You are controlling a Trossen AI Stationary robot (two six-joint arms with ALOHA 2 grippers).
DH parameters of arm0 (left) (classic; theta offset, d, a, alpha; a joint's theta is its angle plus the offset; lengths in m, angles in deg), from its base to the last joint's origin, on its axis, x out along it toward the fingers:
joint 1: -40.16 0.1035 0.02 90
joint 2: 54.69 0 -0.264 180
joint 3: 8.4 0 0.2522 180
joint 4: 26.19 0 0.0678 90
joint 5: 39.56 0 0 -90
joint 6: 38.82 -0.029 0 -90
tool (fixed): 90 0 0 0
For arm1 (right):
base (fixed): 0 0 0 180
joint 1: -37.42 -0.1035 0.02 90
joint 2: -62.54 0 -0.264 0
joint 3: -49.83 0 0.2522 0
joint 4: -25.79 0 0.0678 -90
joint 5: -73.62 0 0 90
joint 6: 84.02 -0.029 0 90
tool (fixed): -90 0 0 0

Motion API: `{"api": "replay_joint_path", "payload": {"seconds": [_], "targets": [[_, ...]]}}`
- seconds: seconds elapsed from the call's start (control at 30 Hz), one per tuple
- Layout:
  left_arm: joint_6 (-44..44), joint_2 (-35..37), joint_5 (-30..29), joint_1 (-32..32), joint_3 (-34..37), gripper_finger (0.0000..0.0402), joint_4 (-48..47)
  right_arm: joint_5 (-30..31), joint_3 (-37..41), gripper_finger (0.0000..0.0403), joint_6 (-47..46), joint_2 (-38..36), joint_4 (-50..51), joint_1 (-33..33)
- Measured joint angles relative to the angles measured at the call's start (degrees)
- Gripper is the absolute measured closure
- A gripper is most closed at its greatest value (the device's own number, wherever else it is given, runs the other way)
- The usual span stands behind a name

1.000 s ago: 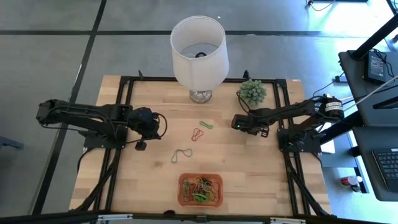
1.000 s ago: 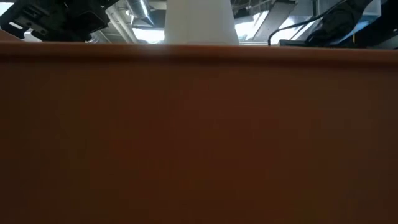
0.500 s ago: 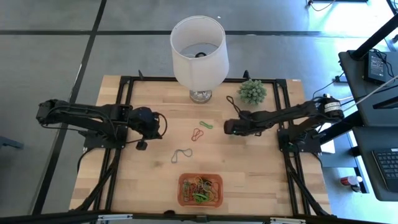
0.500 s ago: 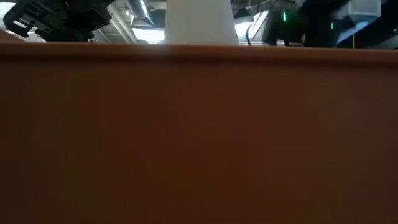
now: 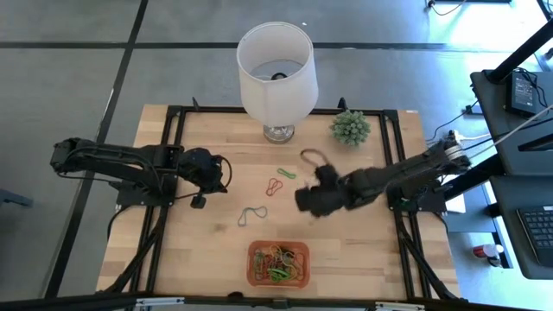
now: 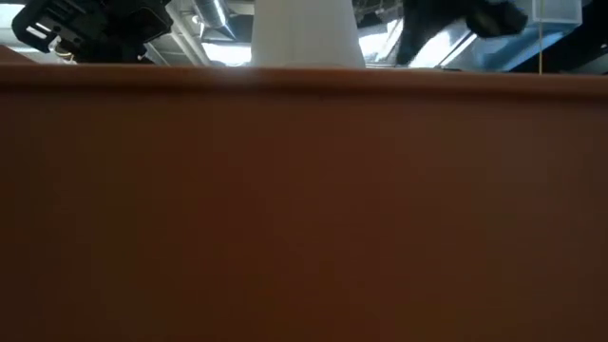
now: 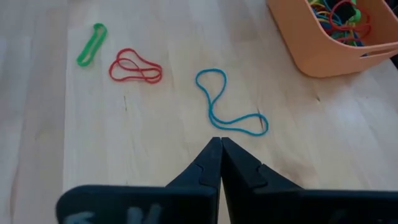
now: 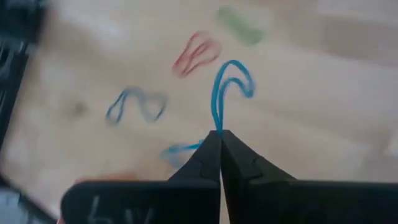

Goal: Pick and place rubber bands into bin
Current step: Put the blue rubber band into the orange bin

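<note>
Three rubber bands lie flat on the wooden table: a green one (image 5: 286,173) (image 7: 91,45), a red one (image 5: 275,186) (image 7: 135,67) and a blue one (image 5: 252,214) (image 7: 230,106). The orange bin (image 5: 278,263) (image 7: 329,37) stands near the near edge with several coloured bands inside; its wall (image 6: 304,209) fills the low view. My right gripper (image 5: 304,201) (image 8: 219,134) hovers right of the loose bands, shut on another blue band (image 8: 229,84). My left gripper (image 5: 225,173) (image 7: 219,142) waits shut, left of the loose bands. My right gripper pinches a blue rubber band between its two fingertips, partway along the band (image 8: 217,124). A loop of it stands out past the fingertips, and another part (image 8: 180,150) shows beside one finger. The picture is blurred; whether the band is clear of the table I cannot tell.
A white lampshade on a glass foot (image 5: 276,73) stands at the far edge, with a small green plant (image 5: 350,127) to its right. A black frame (image 5: 177,138) runs around the table. Bare wood lies between the loose bands and the bin.
My right gripper has swung from beside the plant toward the table's left and near edge, ending right of the loose bands and closer to the bin. The loose bands and the bin have stayed put.
</note>
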Motion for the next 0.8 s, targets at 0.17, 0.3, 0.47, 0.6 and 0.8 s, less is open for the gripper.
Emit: {"api": "replay_joint_path", "payload": {"seconds": [0.17, 0.3, 0.47, 0.6, 0.8], "targets": [[0.09, 0.0, 0.02, -0.01, 0.0, 0.04, -0.02, -0.74, -13.3, 0.0403, -0.05, 11.19, 3.23, -6.57], [0.24, 0.0, 0.11, -0.01, 0.0, 0.04, -0.02, -3.75, -24.1, 0.0403, -1.28, 20.36, 6.59, -10.99], [1.5, 0.0, 0.2, -0.01, 0.0, 0.0397, -0.04, -6.8, -34.6, 0.0403, -4.61, 29.72, 9.82, -14.86], [4.9, 0.0, 0.17, -0.01, 0.0, 0.04, -0.02, -7.7, -39.89, 0.0403, -6.51, 35.51, 10.95, -16.46], [7.43, 0.0, 0.17, -0.01, 0.0, 0.0397, -0.27, -11.56, -42.67, 0.0403, -8.95, 40.6, 11.49, -17.41]]}}
